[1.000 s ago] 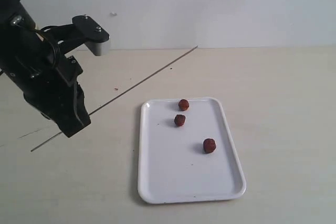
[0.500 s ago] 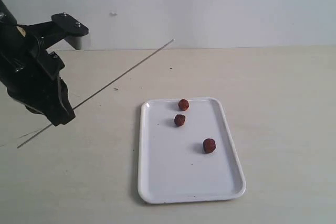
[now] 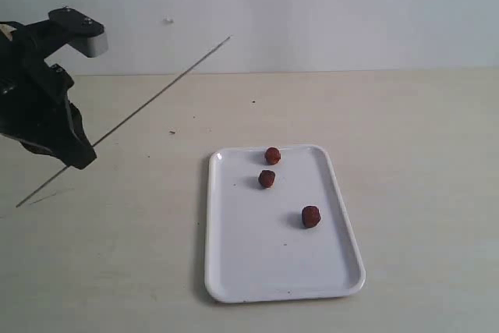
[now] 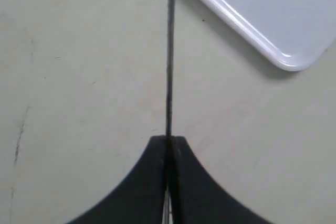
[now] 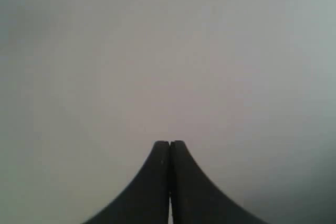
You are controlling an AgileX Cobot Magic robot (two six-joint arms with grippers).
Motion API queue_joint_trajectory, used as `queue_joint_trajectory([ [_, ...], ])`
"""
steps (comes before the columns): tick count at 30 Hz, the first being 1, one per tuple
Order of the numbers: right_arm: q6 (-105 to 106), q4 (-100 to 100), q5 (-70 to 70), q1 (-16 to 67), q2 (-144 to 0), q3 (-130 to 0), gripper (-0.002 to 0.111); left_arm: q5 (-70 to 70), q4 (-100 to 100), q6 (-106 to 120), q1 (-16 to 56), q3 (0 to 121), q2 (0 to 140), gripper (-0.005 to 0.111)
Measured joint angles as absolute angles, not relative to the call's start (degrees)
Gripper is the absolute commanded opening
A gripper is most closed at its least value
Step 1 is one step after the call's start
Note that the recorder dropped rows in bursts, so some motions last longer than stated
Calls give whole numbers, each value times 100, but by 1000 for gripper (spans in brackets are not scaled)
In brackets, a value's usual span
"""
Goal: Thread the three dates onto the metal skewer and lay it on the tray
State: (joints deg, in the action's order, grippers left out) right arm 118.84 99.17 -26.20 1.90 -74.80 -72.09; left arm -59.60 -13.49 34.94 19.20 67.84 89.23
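Left gripper [image 3: 78,157] at the left edge of the exterior view, pinched tight on the metal skewer [image 3: 156,95] near its lower-left end. Long free part slanting up to the right, tip showing against the wall at upper centre, so apparently raised off the table. Same grip in the left wrist view [image 4: 168,142]: jaws closed on the skewer [image 4: 169,51], which points straight out past a corner of the tray [image 4: 262,19].

Tray [image 3: 265,263] at lower centre, well apart to the right of that gripper. All 3 dates loose on it: 2 [image 3: 272,155] [image 3: 267,178] close together near the top rim, 1 [image 3: 311,216] right of mid-tray.

Skewer axis passing above and left of the tray, aimed at no date. Likely calls for swinging the tip down and right.

Right gripper [image 5: 169,145] closed on nothing, facing blank grey, absent from the exterior view.
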Motion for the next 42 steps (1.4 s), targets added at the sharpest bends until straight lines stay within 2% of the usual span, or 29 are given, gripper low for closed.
queue_joint_trajectory([
  [4,12005,9980,-2576,190,-8124,-7433,0,-5949,-1349,3534,1647,6784,8923,0],
  [8,11869,10030,-1942,190,-8417,-7434,0,-5962,-1349,3534,1509,6784,8923,0],
  [11,10592,10044,-1053,72,-8416,-7472,0,-5962,-1349,3546,1495,6784,8923,0],
  [15,8009,9985,853,-448,-8620,-7511,0,-5962,-1349,3556,1495,6784,8923,0],
  [18,5938,8803,2658,-863,-9070,-7723,0,-5948,-1349,3556,1495,6784,8923,0],
  [24,3328,4468,5790,-1031,-10119,-8970,0,-5847,-1349,3602,1495,6784,8923,0],
  [28,3183,2740,6430,-810,-10449,-9508,2,-5847,-1349,3681,1495,6784,8923,0],
  [36,5264,495,6483,483,-10579,-9604,20,-6052,-1357,3703,1495,6784,9065,0],
  [42,5704,-120,6747,932,-10824,-9604,21,-6163,-1371,3703,1495,6632,9071,0],
])
